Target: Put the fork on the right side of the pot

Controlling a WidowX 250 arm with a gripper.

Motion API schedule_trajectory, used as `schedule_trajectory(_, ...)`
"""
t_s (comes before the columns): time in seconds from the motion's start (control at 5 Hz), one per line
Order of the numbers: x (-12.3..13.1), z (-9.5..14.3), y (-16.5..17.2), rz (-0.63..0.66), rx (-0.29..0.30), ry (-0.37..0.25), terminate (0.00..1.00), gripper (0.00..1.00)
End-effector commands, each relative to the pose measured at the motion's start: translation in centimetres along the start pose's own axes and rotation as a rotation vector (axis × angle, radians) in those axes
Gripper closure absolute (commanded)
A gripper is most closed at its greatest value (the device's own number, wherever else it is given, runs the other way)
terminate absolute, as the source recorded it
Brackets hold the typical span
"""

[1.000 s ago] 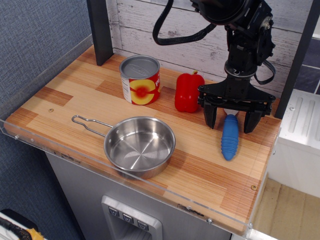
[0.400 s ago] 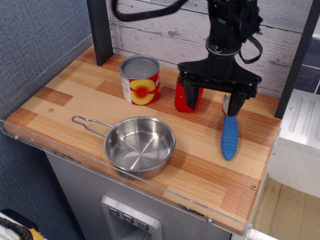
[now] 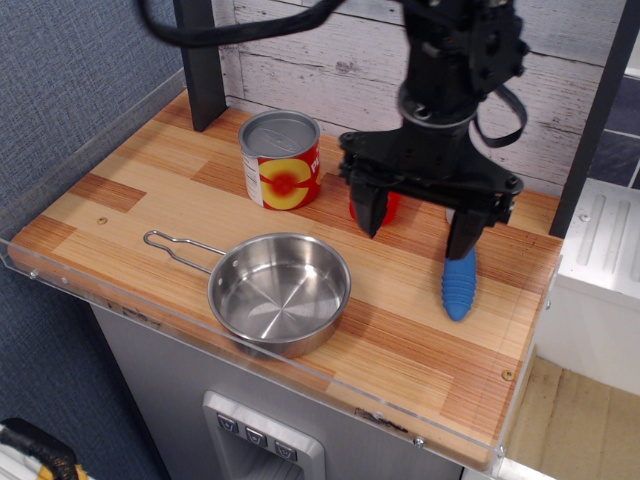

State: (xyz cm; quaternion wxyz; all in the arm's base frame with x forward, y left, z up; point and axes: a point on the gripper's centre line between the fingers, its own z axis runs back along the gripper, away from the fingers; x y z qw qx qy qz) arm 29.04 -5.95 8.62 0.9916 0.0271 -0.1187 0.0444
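Observation.image shows the gripper [image 3: 417, 222] spread wide and empty above the table [image 3: 150, 170], while the fork [image 3: 459, 283] lies flat, well right of the pot [image 3: 280, 292], apparently already placed as required.

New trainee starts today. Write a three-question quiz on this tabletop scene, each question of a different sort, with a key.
1. True or false: the fork lies flat on the wooden table, apart from the pot.
2. Which thing stands closest to the tin can?
A. the red pepper
B. the fork
C. the pot's wire handle
3. Fill in: the pincer hangs with its fingers spread and holds ______.

Key:
1. True. The blue-handled fork rests to the image right of the pot, with bare wood between them.
2. A. The pepper stands just beside the can at the back of the table, partly hidden by the pincer.
3. Nothing.
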Motion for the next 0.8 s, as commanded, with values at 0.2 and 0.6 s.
schedule_trajectory(0.2,-5.6,4.3,-0.1,-0.110,-0.008,-0.036,0.00,0.00)
schedule_trajectory(0.6,-6.5,4.1,-0.3,-0.150,-0.024,-0.094,1.00,0.00)
